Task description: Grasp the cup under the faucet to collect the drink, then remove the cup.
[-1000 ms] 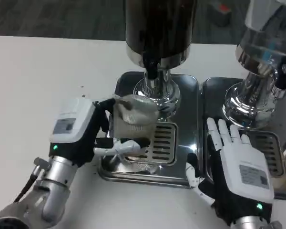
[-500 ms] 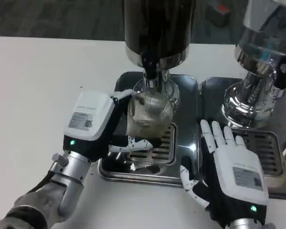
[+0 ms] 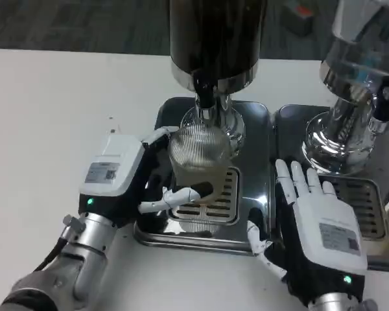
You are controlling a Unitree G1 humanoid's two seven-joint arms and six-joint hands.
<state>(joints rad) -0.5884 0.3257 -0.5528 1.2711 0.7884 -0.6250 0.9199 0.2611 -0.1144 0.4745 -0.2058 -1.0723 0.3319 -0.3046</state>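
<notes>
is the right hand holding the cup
No, the right hand lies flat with fingers spread on the drip tray, while the left hand is letting go of the cup under the faucet.

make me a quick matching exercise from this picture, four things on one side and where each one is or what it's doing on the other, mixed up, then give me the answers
Things:
1. cup
2. left hand
3. right hand
4. faucet

Places or states:
A. lying flat, fingers apart, between the two drip trays
B. black, just above the cup
C. standing on the slotted grille
D. letting go of the cup at its left side

Pairs: 1-C, 2-D, 3-A, 4-B
</notes>
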